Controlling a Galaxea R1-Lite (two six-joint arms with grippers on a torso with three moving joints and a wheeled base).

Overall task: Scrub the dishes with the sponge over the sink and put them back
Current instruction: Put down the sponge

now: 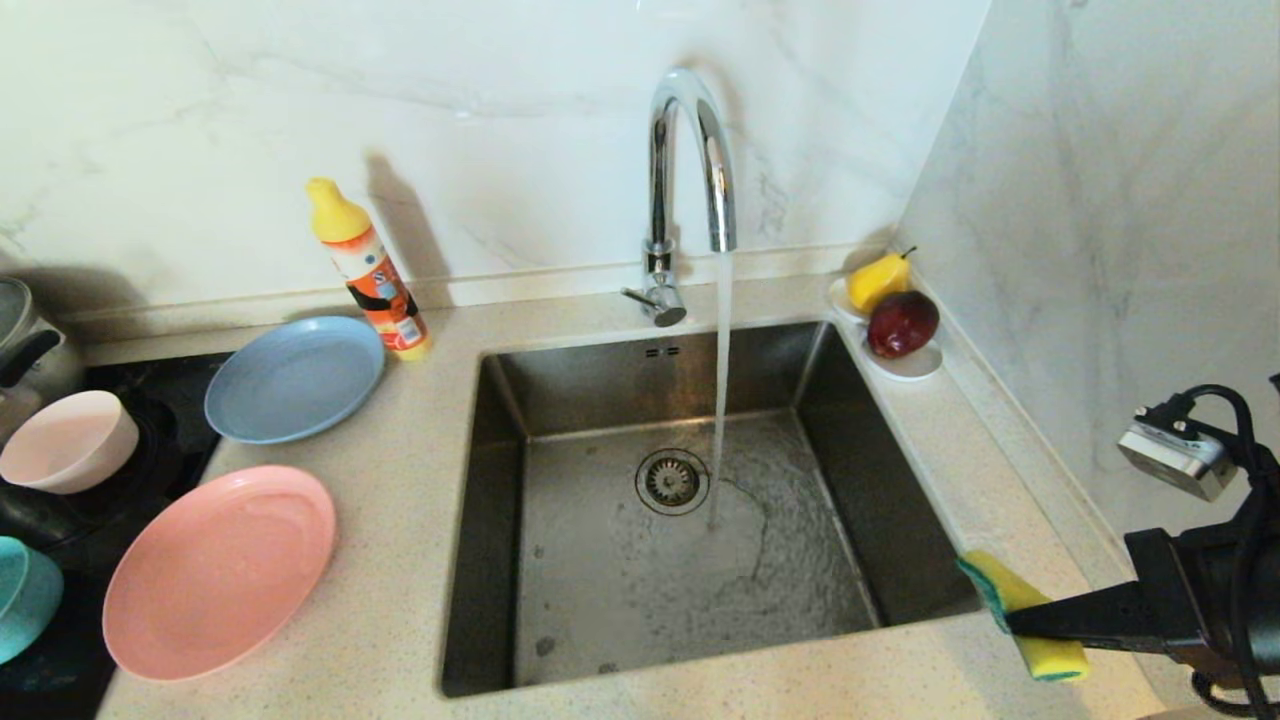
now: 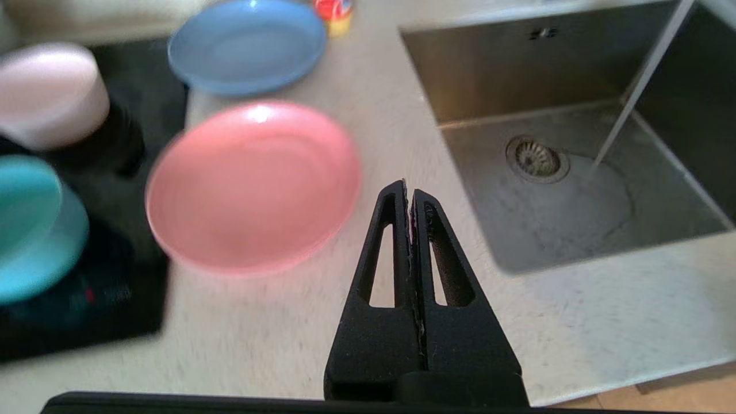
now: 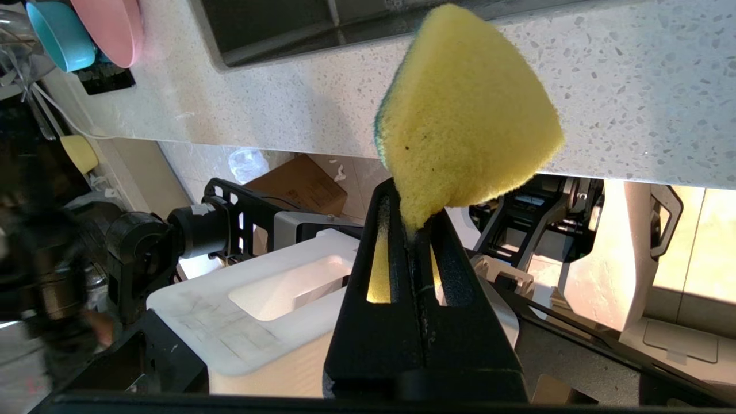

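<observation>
My right gripper [image 1: 1015, 622] hangs over the counter at the sink's [image 1: 600, 600] front right corner, shut on the bent yellow sponge [image 1: 1022, 605] with its green layer; in the right wrist view the sponge [image 3: 466, 109] bulges out past the fingertips [image 3: 397, 213]. Water runs from the faucet [image 1: 690, 150] into the sink. On the left lie the pink plate [image 1: 220, 570], the grey-blue plate [image 1: 295, 378], the pale pink bowl [image 1: 68, 440] and the teal bowl [image 1: 25, 598]. My left gripper [image 2: 409, 192] is shut and empty nearer me than the pink plate [image 2: 253, 184] and the sink [image 2: 581, 224].
A dish soap bottle [image 1: 368, 268] stands behind the grey-blue plate. A white fruit dish [image 1: 908, 366] with a pear and a red fruit sits at the sink's back right corner. A steel pot [image 1: 25, 340] and black cooktop [image 1: 60, 670] lie far left. Marble walls close the back and right.
</observation>
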